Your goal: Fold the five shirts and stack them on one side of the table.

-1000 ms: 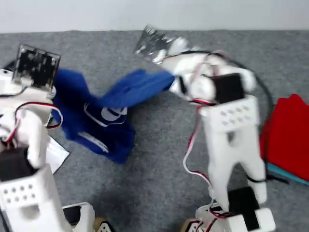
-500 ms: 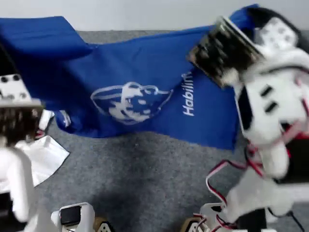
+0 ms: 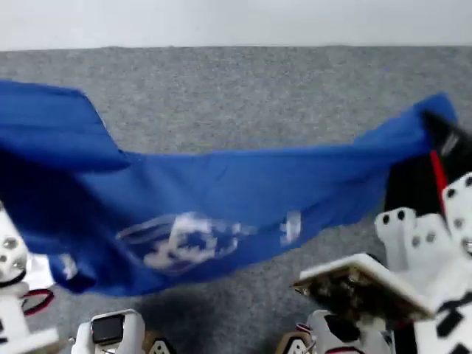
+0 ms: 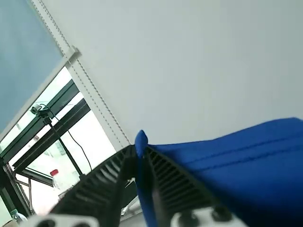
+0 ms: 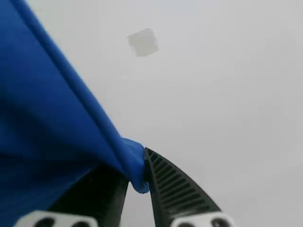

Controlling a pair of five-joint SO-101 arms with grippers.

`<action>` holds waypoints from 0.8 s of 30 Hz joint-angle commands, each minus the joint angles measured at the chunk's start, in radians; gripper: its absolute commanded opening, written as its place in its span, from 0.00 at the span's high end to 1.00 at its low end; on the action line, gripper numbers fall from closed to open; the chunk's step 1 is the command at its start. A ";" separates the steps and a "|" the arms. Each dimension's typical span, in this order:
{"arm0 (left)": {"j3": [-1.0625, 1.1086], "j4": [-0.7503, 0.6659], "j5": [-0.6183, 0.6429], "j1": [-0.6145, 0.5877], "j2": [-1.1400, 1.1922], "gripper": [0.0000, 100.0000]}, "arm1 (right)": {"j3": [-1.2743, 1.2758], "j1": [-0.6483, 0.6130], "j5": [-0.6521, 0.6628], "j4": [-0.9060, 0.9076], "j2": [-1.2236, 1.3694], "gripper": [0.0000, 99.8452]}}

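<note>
Blue shirt [image 3: 221,214] hangs spread in the air over the grey bench [image 3: 243,96]; we hold it with left gripper [image 4: 139,152] and right gripper [image 5: 137,174], fingers [image 5: 175,189] clamped on opposite edges

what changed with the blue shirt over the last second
The blue shirt went from crumpled on the table to lifted and stretched wide between the left pincer and right pincer, both shut on its edge. The table itself is unchanged.
</note>
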 commanded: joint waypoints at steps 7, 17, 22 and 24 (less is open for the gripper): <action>0.367 0.060 -0.164 0.144 0.012 0.99 | 0.433 0.005 0.008 0.015 0.031 0.99; 1.018 -0.601 -0.166 0.152 0.017 0.99 | 1.054 0.010 0.014 -0.550 0.071 0.99; 1.084 -0.829 -0.167 0.152 0.184 0.99 | 1.261 0.013 0.014 -0.860 0.093 0.99; 1.038 -0.876 -0.167 0.152 0.284 0.99 | 1.315 0.013 0.014 -0.952 0.108 0.99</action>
